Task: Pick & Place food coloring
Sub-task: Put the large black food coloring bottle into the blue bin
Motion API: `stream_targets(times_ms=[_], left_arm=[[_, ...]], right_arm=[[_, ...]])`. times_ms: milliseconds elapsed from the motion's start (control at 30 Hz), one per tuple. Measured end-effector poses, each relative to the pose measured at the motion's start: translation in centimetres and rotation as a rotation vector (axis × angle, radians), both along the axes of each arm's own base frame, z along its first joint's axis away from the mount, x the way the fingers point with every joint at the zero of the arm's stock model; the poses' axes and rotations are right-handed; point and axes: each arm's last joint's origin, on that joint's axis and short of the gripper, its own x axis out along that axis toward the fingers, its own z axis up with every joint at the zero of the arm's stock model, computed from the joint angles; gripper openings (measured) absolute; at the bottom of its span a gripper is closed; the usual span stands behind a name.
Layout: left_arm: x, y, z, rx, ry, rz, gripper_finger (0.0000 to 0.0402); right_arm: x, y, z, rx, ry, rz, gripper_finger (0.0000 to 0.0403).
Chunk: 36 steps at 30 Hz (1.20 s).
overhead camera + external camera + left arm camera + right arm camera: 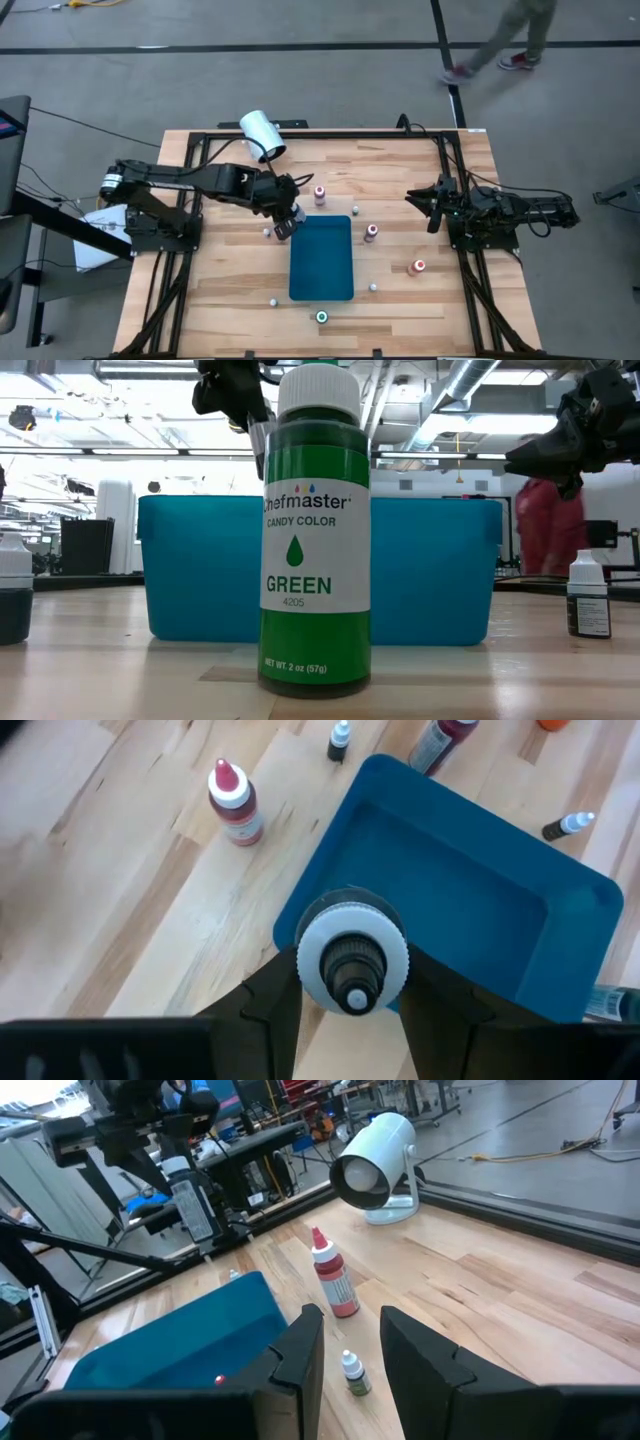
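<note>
— Pale wood planks make up the worktop (220, 300), with a blue tray (321, 258) in the middle. What's hard to see?

— From table height, a green bottle (314, 530) blocks the middle of the tray. In the left wrist view, the bottle in the left gripper (352, 982) shows mainly its ribbed white cap (352, 957) and dark nozzle; its body is mostly hidden.

— Where is it?

— Pinched between the two fingers, by the tray's far left corner. Other small bottles stand scattered around the tray, one red (233, 802) with a white cap and red tip.

— And the right gripper (350, 1342)?

— Over the worktop's right side, fingers slightly apart, holding nothing.
</note>
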Motion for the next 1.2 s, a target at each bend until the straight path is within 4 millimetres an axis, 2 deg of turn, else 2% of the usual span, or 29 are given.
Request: stream_targets(times_ms=[433,833,1200], left_arm=[[0.2,0.5,-0.1,0.009,0.001,0.013,0.0129],[3.2,0.7,-4.6,0.004,0.16,-0.023,0.0129],[4.3,0.0,-6.0,0.019,0.165,-0.014,0.0129]], right_arm=[[0.0,0.0,-0.2,-0.004,0.017,0.0,0.0093],[-0.1,0.0,-0.4,-0.006,0.046,0.0,0.0093],[-0.1,0.0,-0.5,-0.006,0.052,0.0,0.0093]])
